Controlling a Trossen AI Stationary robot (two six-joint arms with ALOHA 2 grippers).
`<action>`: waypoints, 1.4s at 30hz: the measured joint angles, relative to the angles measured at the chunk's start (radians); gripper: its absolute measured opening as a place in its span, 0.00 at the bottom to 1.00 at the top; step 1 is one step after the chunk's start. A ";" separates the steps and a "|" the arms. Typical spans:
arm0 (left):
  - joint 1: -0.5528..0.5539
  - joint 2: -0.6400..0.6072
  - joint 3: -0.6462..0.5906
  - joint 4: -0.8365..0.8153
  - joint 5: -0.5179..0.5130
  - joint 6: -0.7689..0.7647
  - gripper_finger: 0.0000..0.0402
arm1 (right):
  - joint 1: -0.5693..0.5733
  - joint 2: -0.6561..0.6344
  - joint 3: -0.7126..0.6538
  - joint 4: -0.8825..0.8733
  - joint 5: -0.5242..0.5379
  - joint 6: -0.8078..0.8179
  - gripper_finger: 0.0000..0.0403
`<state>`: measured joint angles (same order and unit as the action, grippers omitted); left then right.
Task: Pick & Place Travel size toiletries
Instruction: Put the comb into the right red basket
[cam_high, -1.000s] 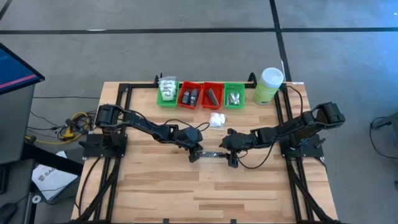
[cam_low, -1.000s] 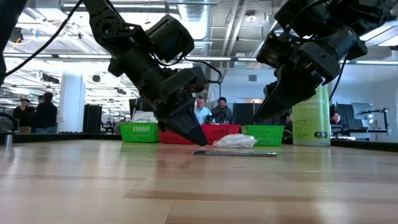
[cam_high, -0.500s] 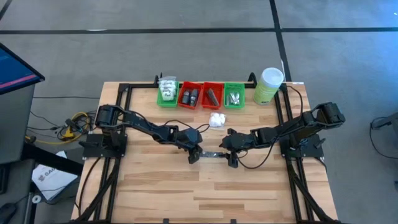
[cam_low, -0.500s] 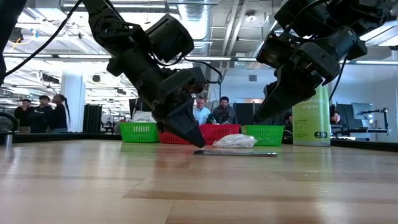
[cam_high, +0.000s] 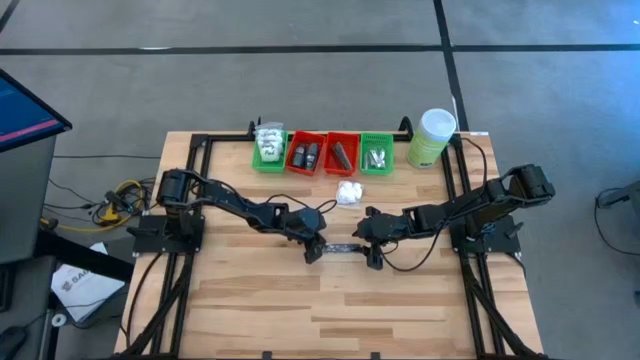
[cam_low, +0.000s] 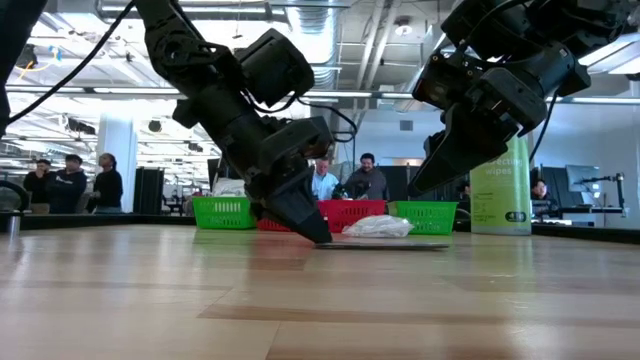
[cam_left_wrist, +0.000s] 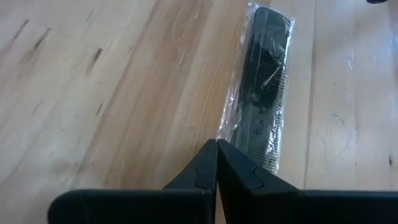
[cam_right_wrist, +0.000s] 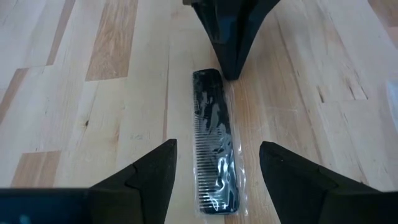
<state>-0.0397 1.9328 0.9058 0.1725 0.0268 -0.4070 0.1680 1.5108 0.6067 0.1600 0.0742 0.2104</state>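
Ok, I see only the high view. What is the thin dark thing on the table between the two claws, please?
Observer: It is a black comb in a clear wrapper, lying flat; the right wrist view shows its teeth.
Operator: Is the left claw open?
Observer: No, the left claw is shut, with its tip down at the table, beside one end of the comb.
Operator: And the right claw?
Observer: The right claw is open and straddles the other end of the comb; the low view shows it above the table, not touching.
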 joint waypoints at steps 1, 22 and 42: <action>0.000 0.001 0.000 -0.001 0.000 -0.013 0.00 | 0.000 0.000 0.000 0.000 0.000 -0.001 0.55; 0.080 0.005 -0.002 -0.052 0.122 -0.152 0.00 | 0.023 0.000 0.000 -0.021 0.004 -0.106 0.55; -0.003 -0.047 -0.008 -0.019 0.053 -0.042 0.00 | 0.026 0.000 0.000 -0.024 0.005 -0.105 0.55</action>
<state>-0.0429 1.8857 0.8974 0.1535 0.0795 -0.4493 0.1944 1.5108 0.6071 0.1356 0.0792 0.1050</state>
